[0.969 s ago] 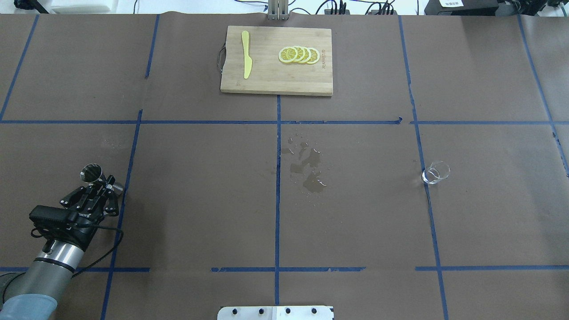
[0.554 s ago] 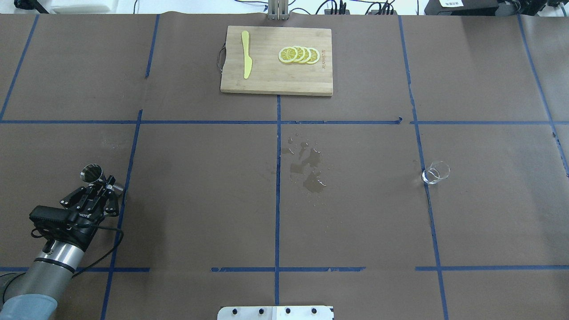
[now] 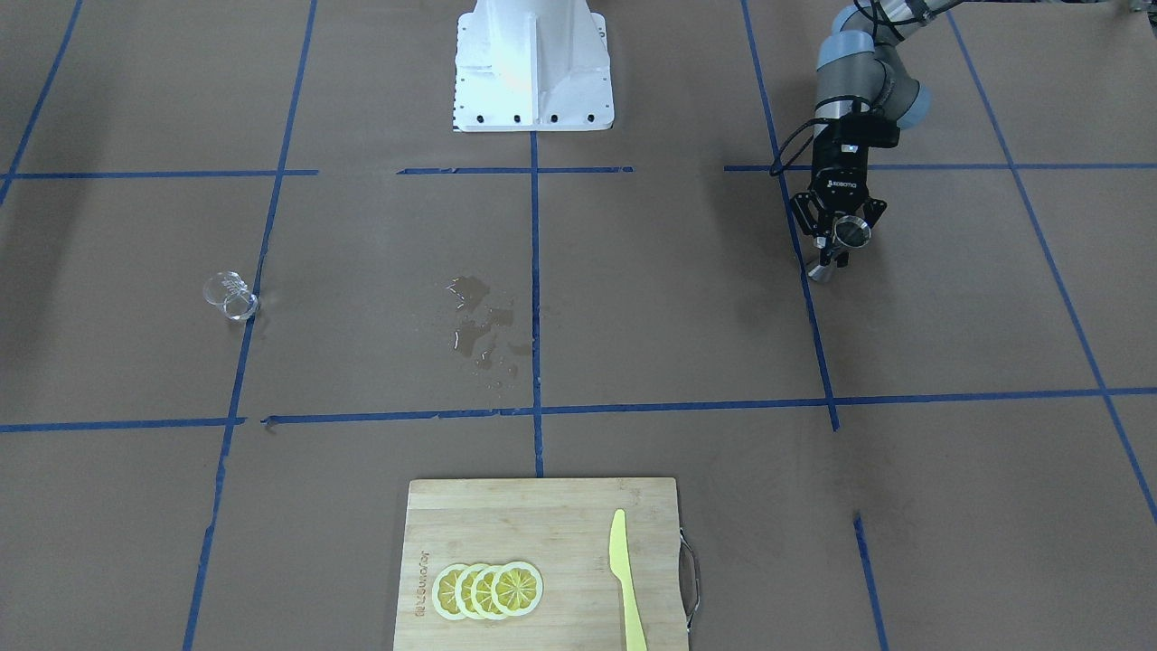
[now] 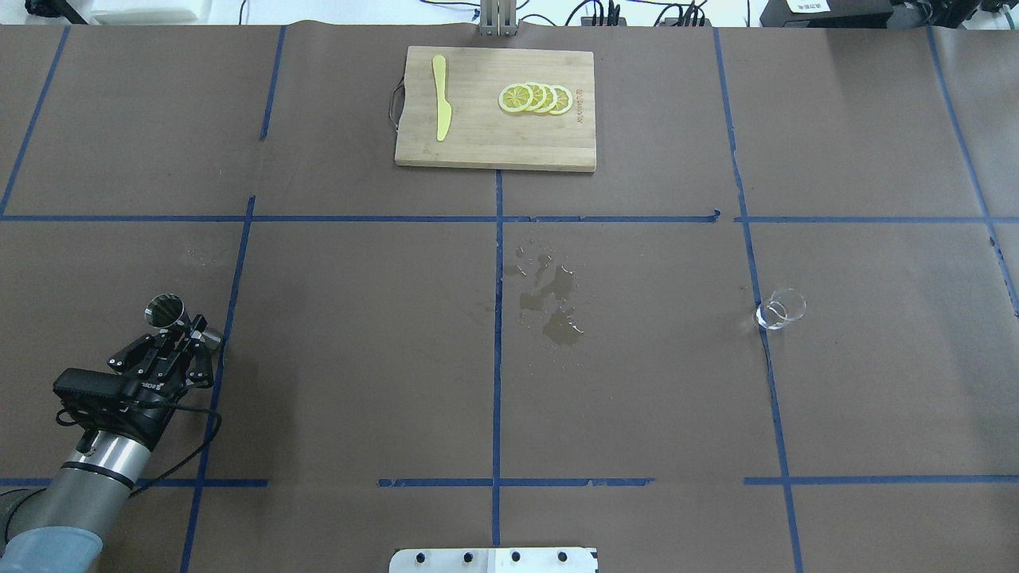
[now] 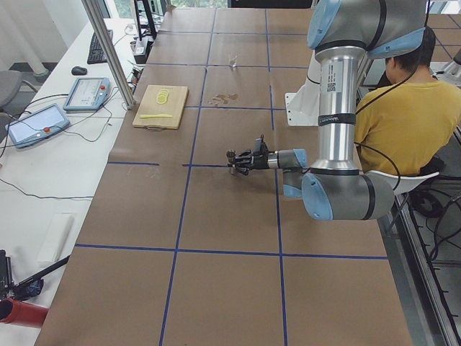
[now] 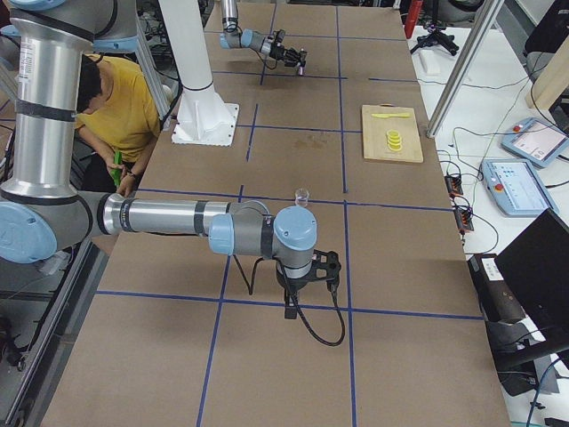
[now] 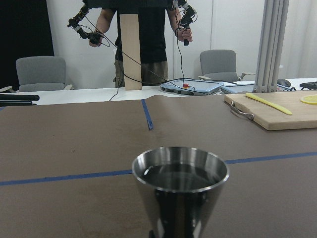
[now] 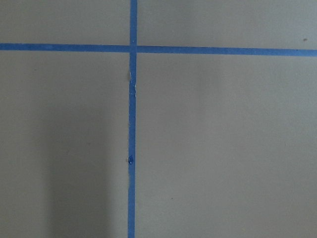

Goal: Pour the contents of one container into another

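My left gripper (image 4: 188,332) is shut on the waist of a steel jigger (image 4: 165,310) at the table's near left, held upright. In the left wrist view the jigger (image 7: 180,198) fills the foreground with dark liquid inside. The small clear glass cup (image 4: 780,309) stands alone on the right half, on a blue tape line, also seen as the cup (image 3: 230,295) in the front view. My right gripper (image 6: 308,277) points down over the table near that cup; I cannot tell if it is open or shut. Its wrist view shows only paper and tape.
A wooden cutting board (image 4: 478,143) at the far middle carries lemon slices (image 4: 535,98) and a yellow knife (image 4: 440,97). A wet spill (image 4: 553,306) marks the table's middle. A person in a yellow shirt (image 5: 403,115) sits beside the robot base.
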